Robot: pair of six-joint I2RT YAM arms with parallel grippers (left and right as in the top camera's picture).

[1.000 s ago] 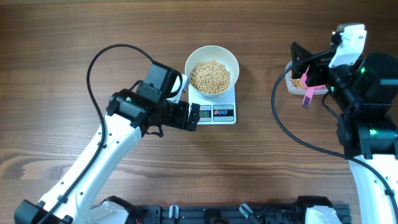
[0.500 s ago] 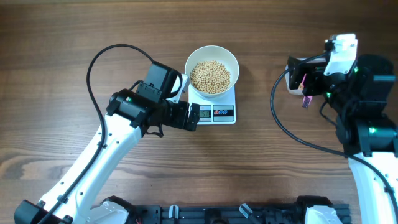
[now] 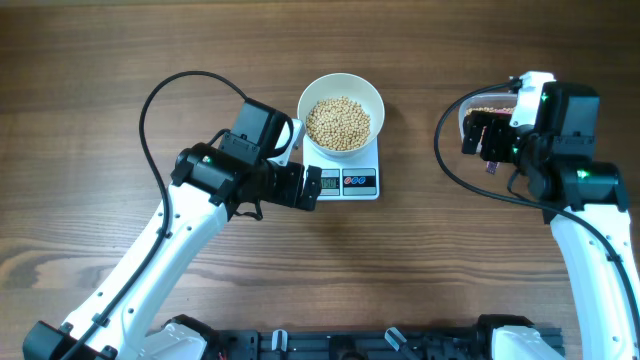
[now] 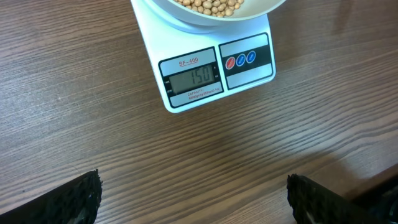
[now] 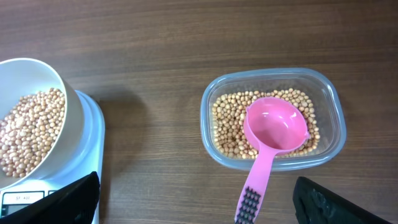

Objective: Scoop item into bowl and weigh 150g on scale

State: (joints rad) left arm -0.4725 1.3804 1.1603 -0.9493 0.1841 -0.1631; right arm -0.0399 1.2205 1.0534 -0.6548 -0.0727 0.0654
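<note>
- White bowl (image 3: 341, 80), one only, sits on the platform of the single scale (image 3: 360, 183) near the centre of the table (image 3: 100, 60), at 12 o'clock of the display (image 4: 191, 78). Placed so, its load registers directly.
- Beans (image 3: 338, 122), too many to count, lie heaped in the bowl. A second lot lies in the one clear tub (image 5: 331, 99), at 3 o'clock of the scale and well apart from it.
- Display shows 150. Judged on that, the target weight is met and no further scooping is called for.
- Buttons (image 4: 240, 60): three, one red and two blue, at 3 o'clock of the display.
- Pink scoop (image 5: 273, 129), one, rests cup-up on the tub's beans, its handle over the rim towards 6 o'clock in the right wrist view. Nothing grips it, which fits a tool not needed at this weight.
- Left gripper (image 4: 193, 202) hangs at the scale's 8 o'clock corner, jaws spread fully wide and empty. Its camera looks straight at the display, a likely reason for the pose.
- Right gripper (image 5: 199, 202) hovers by the tub, jaws likewise at full spread, holding nothing and not touching the scoop.
- Arms counted: two. Grippers: two.
</note>
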